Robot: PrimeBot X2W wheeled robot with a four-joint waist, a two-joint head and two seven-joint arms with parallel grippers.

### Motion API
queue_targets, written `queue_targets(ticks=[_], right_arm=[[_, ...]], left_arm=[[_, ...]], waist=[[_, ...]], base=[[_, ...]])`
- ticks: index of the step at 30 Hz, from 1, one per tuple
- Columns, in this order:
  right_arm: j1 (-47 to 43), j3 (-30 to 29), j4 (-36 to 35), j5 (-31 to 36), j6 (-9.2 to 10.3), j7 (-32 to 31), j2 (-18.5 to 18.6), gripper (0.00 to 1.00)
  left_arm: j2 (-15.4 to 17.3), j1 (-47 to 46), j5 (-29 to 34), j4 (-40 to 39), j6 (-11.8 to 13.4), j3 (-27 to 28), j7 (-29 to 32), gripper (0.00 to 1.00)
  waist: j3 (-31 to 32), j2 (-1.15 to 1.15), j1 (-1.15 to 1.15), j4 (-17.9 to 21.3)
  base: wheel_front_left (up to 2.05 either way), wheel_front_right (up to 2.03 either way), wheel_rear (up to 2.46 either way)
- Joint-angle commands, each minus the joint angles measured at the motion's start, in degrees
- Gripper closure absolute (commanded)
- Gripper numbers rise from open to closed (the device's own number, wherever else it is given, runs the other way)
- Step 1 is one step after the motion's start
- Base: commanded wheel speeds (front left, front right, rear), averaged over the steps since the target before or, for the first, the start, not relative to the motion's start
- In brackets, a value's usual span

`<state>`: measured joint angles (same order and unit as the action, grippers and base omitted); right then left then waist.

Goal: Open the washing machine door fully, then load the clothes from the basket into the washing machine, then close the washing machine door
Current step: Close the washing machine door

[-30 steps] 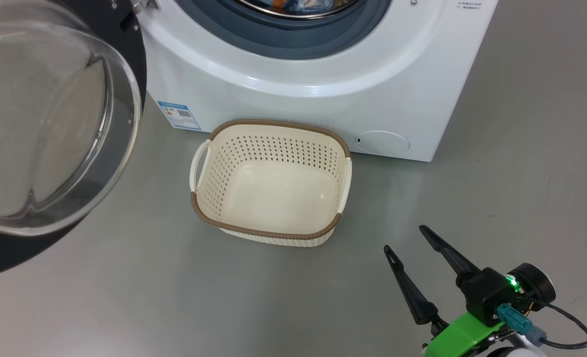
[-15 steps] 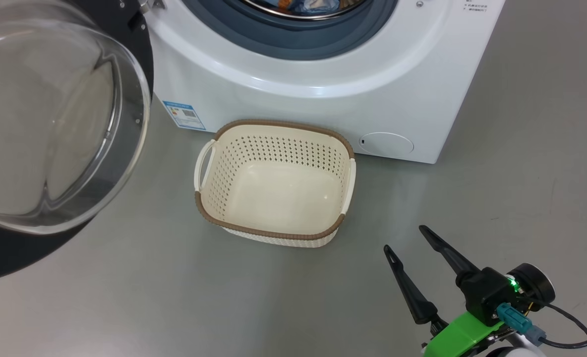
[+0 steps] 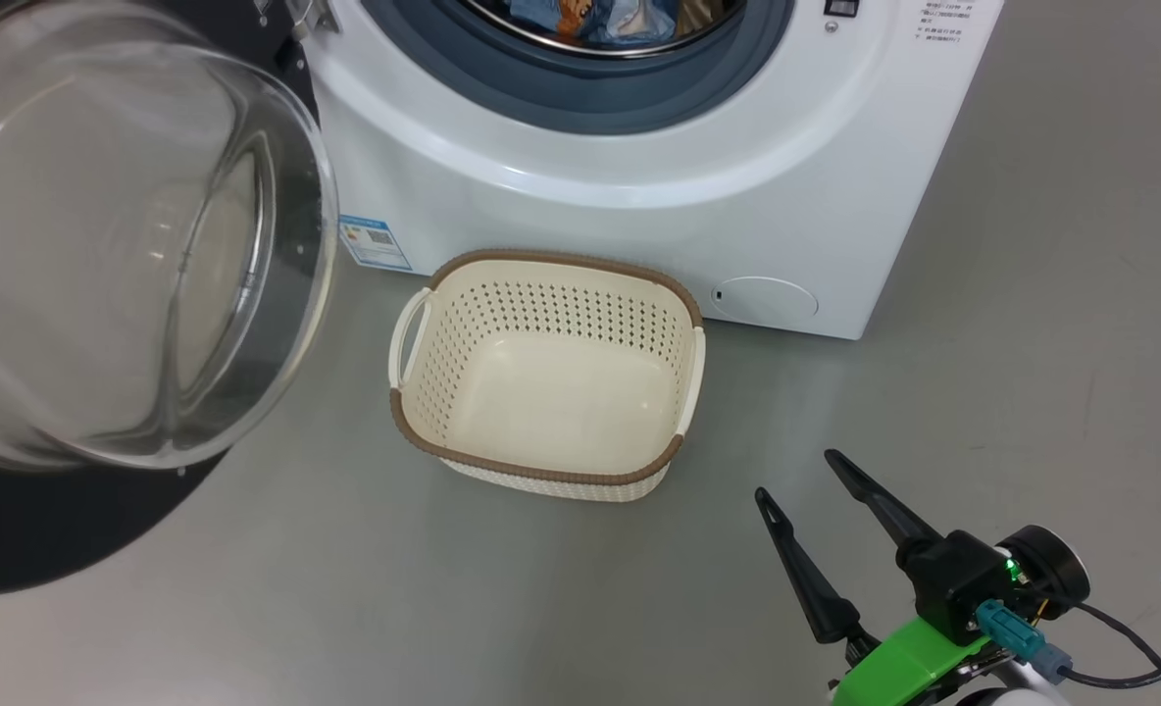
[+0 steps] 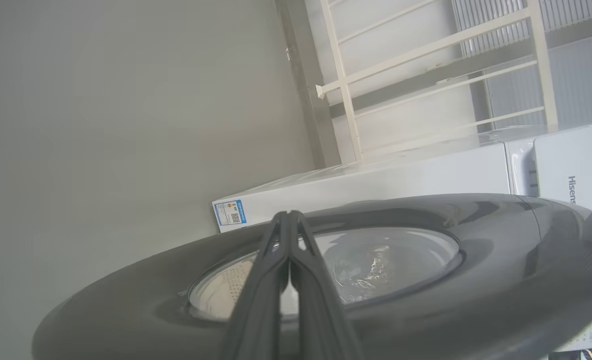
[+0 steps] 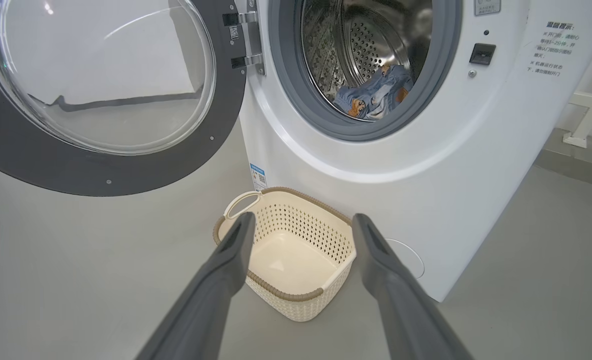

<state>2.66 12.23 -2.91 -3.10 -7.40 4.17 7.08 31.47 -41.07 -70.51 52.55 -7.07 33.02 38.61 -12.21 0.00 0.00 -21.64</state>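
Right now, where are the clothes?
In the right wrist view, the clothes lie low inside the drum of the washing machine, above and behind the basket.

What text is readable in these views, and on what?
"Hisens", cut off by the frame edge: washing machine top panel, left wrist view.
Blue label sticker with a QR code, machine's lower corner: too small to read.
Chinese notice right of the drum opening: too small to read.
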Motion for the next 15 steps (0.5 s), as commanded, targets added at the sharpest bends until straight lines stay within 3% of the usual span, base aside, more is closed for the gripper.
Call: queue_targets(ticks=[1, 6, 15], right_arm=[[1.4, 1.4, -1.2, 0.4, -0.09, 0.6, -0.6, 0.0], [1.2, 1.3, -0.6, 0.2, -0.09, 1.1, -1.1, 0.0], [0.9, 0.7, 0.2, 0.1, -0.09, 1.7, -1.8, 0.0]], left_arm=[[2.1, 1.5, -0.9, -2.0, -0.4, -0.2, 1.8, 1.0], [1.8, 4.0, -1.4, -5.0, -0.4, -1.2, 4.6, 1.0], [-1.7, 8.0, -4.3, -14.3, -0.4, -3.3, 10.3, 1.0]], waist=[[0.3, 0.0, 0.0, 0.0], [1.3, 0.0, 0.0, 0.2], [3.0, 0.0, 0.0, -0.1]], base=[[0.0, 0.0, 0.0], [0.0, 0.0, 0.0], [0.0, 0.0, 0.0]])
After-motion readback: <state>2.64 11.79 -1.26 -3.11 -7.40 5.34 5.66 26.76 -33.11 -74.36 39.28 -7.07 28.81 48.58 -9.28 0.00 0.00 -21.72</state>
